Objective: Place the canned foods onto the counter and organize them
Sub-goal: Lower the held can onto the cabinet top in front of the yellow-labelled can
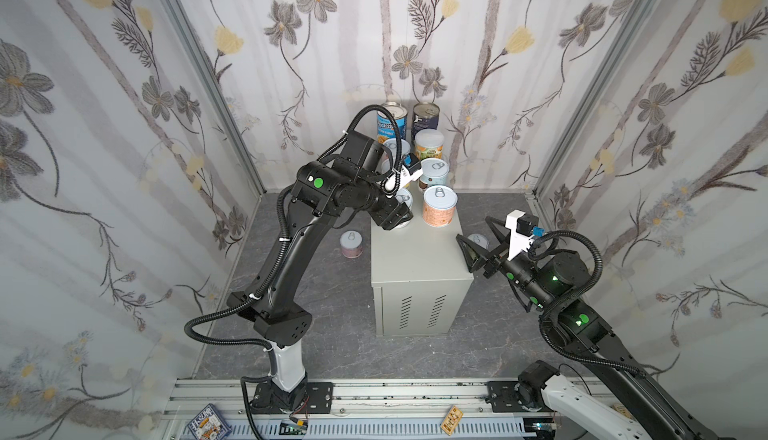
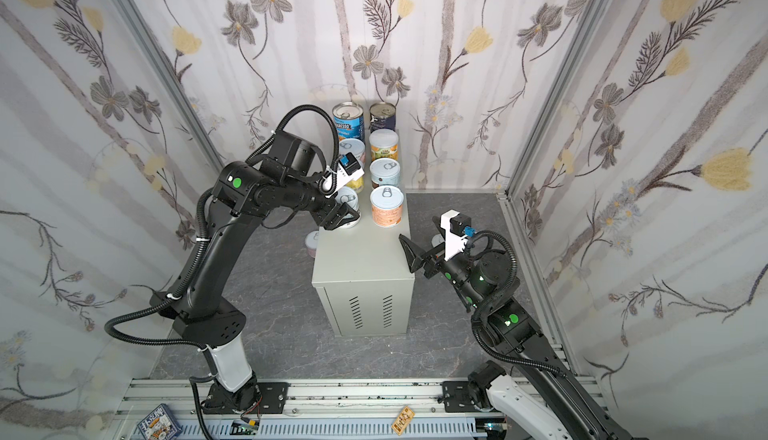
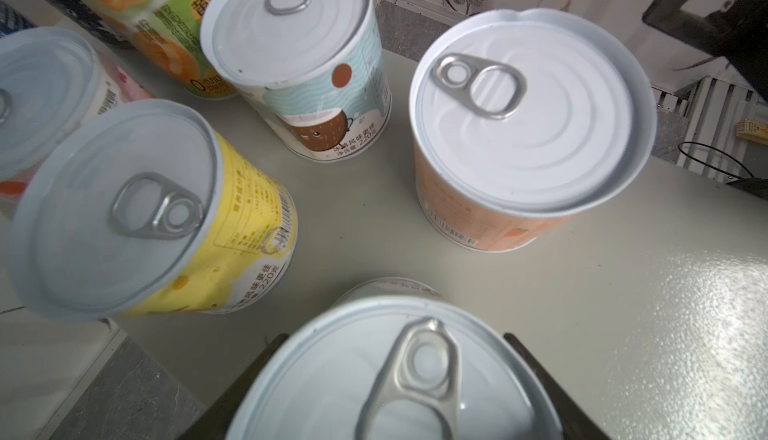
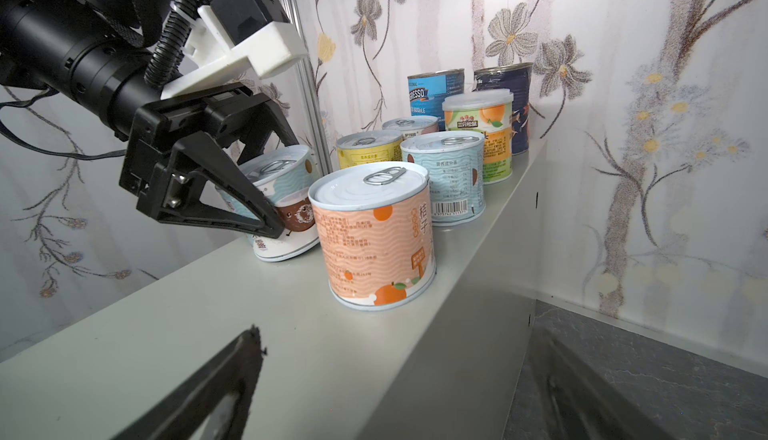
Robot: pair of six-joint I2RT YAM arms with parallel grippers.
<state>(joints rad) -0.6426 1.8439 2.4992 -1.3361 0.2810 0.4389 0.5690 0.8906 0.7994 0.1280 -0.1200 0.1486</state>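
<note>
Pink can (image 1: 351,244) on the floor (image 1: 332,313), left of the desk (image 1: 415,259). Left hand (image 4: 286,189) pinching the coconut can (image 4: 297,209) at the front of the desk's left row; touching down or not, can't tell. Orange can (image 1: 439,205) just beside it, six more cans (image 1: 429,143) behind in two rows. Right hand (image 1: 472,226) spread wide at the desk's right edge, tenth can (image 1: 477,239) on the floor behind it.

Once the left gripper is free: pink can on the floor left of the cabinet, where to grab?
Grip the pink can by its round side wall, jaws straddling it, coming straight down from above. It stands upright, pull-tab lid up, on bare floor; the flat lid gives nothing to pinch, and the cabinet stands to its right.
</note>
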